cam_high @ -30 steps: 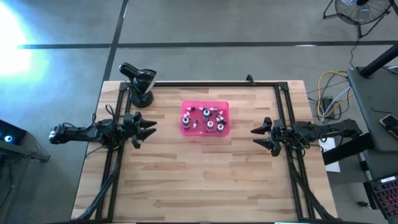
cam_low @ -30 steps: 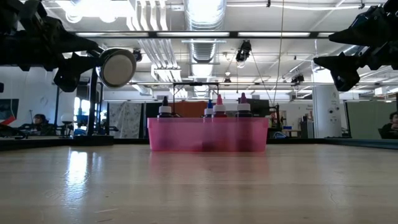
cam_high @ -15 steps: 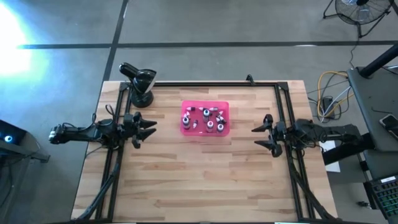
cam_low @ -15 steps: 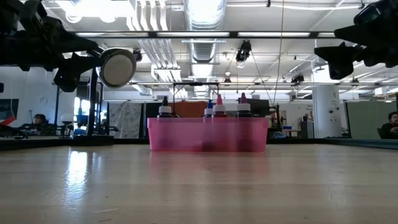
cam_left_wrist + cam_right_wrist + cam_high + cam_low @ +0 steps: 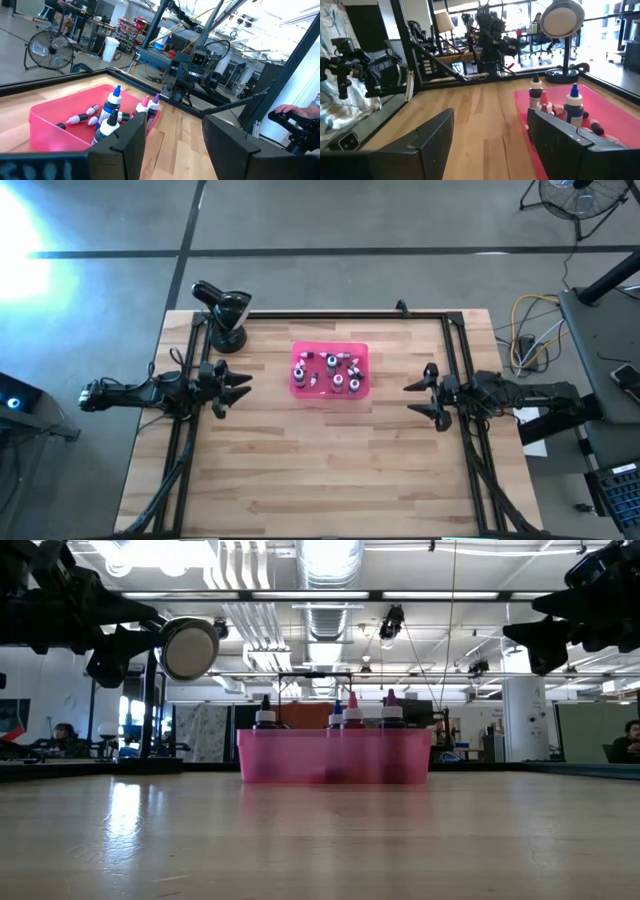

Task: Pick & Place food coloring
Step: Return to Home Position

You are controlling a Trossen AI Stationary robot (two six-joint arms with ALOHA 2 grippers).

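The pink tray [image 5: 296,388] stands on the table's far middle, and several food coloring bottles [image 5: 335,370] are in it. Some stand upright with their caps above the rim [image 5: 352,715]; others lie on its floor [image 5: 80,119]. My left gripper [image 5: 245,383] hovers open at the table's left edge, level, pointing at the tray. My right gripper [image 5: 410,399] hovers open at the right edge, level, facing the tray from the other side. Both are well clear of the tray, with nothing between their fingers [image 5: 175,145] [image 5: 490,140].
A black lamp-like device on a round foot [image 5: 225,315] stands at the far left corner, close behind my left gripper. Black frame rails [image 5: 320,315] run along the far, left and right sides. Bare wood [image 5: 320,470] spreads from the tray to the near edge.
My right gripper has rolled about the line it points along while staying at the right edge, still open. The left arm, the tray and the bottles have kept still.
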